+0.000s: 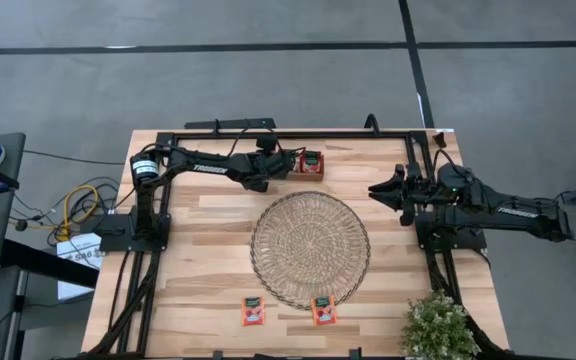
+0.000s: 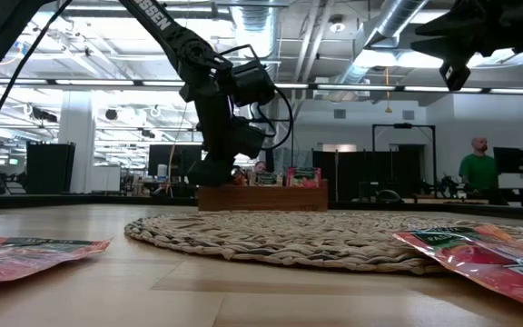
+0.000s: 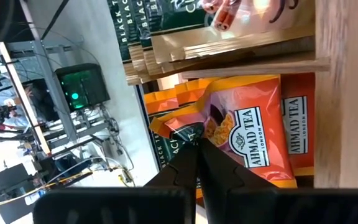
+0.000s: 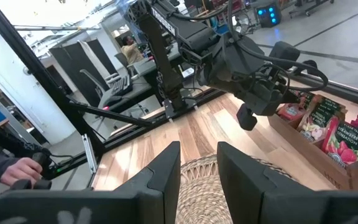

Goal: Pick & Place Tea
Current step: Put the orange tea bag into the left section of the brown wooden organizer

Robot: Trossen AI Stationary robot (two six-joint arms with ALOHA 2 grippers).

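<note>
Left gripper [image 3: 197, 147] at the wooden tray [image 1: 312, 163] pinches an orange tea packet [image 3: 244, 127]; next, let it go in the tray — right gripper [image 4: 197, 163] waits spread.

Bright even overhead light, soft shadows, foreground packets [image 2: 479, 254] blurred.

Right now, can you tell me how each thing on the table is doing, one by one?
Left gripper: shut on an orange tea packet, at the tray.
Orange tea packet: pinched at its edge, standing in the tray.
Small brown wooden tray: on the table's far side, holding packets.
Right gripper: open, empty, above the table.
Round woven mat: flat, nothing on it.
Two red-orange packets: lying flat near the mat's front edge.
</note>
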